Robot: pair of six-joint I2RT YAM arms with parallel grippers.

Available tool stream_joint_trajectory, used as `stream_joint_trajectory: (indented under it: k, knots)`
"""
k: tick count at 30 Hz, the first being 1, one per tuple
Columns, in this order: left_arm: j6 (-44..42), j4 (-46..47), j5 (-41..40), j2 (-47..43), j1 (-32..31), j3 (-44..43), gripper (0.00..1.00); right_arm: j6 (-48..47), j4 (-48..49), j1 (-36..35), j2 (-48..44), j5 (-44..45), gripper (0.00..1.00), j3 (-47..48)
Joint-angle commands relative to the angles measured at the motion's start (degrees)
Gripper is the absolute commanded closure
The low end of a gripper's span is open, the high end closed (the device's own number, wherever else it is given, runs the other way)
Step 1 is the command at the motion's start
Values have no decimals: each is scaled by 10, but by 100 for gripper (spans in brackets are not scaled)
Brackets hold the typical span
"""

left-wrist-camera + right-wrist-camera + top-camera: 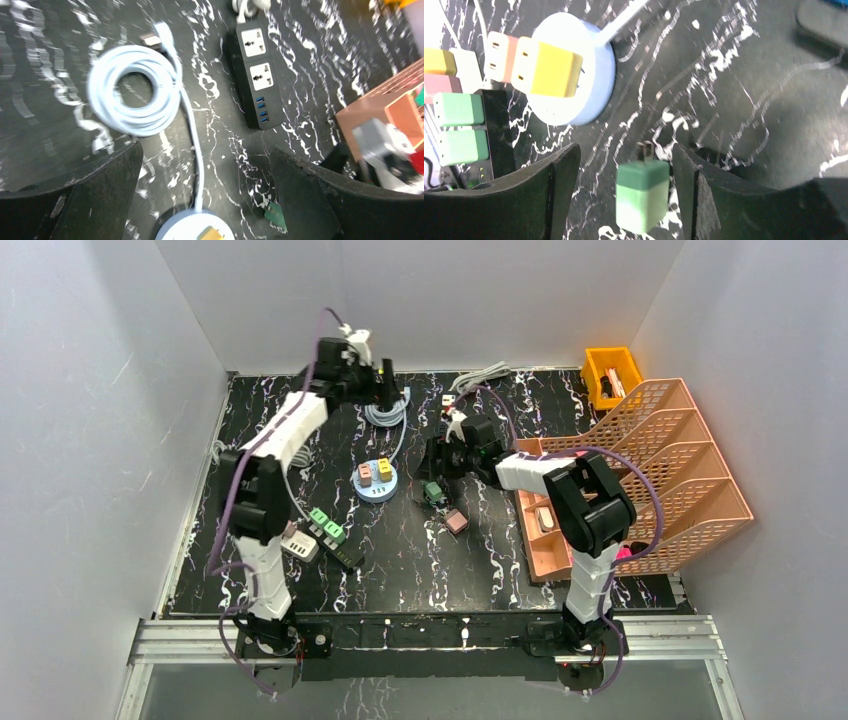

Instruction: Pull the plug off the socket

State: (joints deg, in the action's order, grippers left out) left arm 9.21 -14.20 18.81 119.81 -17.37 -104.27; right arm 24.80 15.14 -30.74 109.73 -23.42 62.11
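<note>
A round pale-blue socket holds a yellow plug and a pink plug. In the right wrist view the socket carries the yellow plug and the pink plug. My right gripper is open just right of the socket. A loose green plug, prongs up and blurred, sits between its fingers and touches neither. My left gripper is open and empty, high at the back. Below it lie the socket's rim and its cable.
A coiled white cable and a black power strip lie at the back. Another black strip with green plugs and a white adapter sit front left. A loose pink plug lies mid-table. Salmon trays stand right.
</note>
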Motion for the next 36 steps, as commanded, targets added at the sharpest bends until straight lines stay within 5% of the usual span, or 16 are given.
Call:
stream_joint_trajectory:
  k: [1, 12, 22, 32, 36]
  knots:
    - [31, 93, -23, -156, 34, 111, 2, -45, 14, -35, -13, 75, 21, 55]
    - [150, 176, -12, -278, 164, 316, 2, -124, -75, -124, 71, 187, 27, 234]
    - [151, 185, -2, -276, 176, 333, 1, -132, -150, -143, 137, 254, 44, 334]
    - [158, 191, 32, -250, 178, 338, 2, -172, -262, -182, 199, 322, 41, 407]
    - [168, 198, 45, -239, 178, 343, 2, -128, -265, -185, 180, 362, 37, 361]
